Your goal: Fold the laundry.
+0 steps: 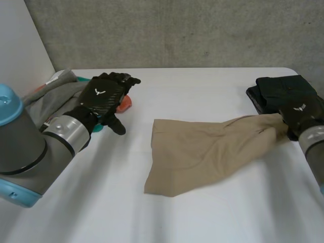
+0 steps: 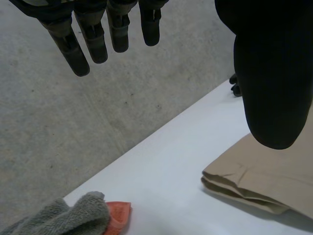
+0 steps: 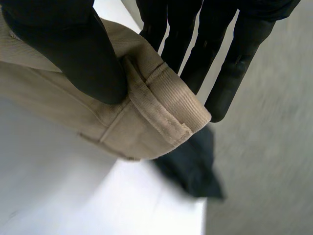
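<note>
Tan garment pinched by right robot hand, left robot hand straight-fingered.

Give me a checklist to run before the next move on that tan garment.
1. Grip: right hand pinches a seamed edge of the tan garment between thumb and fingers. Ok.
2. Helper: left hand is open, holding nothing. Ok.
3. Lying flat: tan garment is bunched and stretched toward the right hand. Not ok.
4. Room: bare table around the tan garment. Ok.
5. Clearance: grey pile lies apart from the tan garment. Ok.
6. Whether the dark clothes touch the gripped end: cannot tell.
</note>
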Robot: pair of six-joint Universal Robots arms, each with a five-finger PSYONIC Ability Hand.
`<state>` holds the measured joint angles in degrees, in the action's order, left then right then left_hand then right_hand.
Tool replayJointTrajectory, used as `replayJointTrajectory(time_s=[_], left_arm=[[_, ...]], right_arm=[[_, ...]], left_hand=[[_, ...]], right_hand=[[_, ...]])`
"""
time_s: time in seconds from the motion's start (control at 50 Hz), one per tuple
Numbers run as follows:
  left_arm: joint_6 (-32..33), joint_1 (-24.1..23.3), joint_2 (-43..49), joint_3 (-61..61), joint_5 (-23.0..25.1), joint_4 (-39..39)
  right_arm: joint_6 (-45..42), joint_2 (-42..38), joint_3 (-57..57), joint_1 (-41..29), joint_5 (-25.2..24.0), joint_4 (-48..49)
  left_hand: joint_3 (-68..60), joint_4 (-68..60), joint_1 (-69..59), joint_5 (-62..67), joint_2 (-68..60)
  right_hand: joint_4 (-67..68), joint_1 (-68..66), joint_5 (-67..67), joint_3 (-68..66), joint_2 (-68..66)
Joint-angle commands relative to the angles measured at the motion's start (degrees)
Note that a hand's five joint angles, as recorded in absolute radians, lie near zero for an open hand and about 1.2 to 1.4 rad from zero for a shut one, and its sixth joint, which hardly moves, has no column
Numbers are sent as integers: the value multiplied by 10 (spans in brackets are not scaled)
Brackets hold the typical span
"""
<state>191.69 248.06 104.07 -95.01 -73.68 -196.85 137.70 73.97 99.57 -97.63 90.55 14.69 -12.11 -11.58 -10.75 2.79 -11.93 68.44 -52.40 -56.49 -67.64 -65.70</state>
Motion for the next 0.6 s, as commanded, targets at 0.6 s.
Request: replayJointTrajectory(time_s=[0.6], left_arm=[[-30,-100,36,105,-68,-12]], right_arm=[[415,-16,-104,-163,-170,11]], left_hand=[[21,16,8,-28,19]], right_hand=[[-584,424,565,576,557]])
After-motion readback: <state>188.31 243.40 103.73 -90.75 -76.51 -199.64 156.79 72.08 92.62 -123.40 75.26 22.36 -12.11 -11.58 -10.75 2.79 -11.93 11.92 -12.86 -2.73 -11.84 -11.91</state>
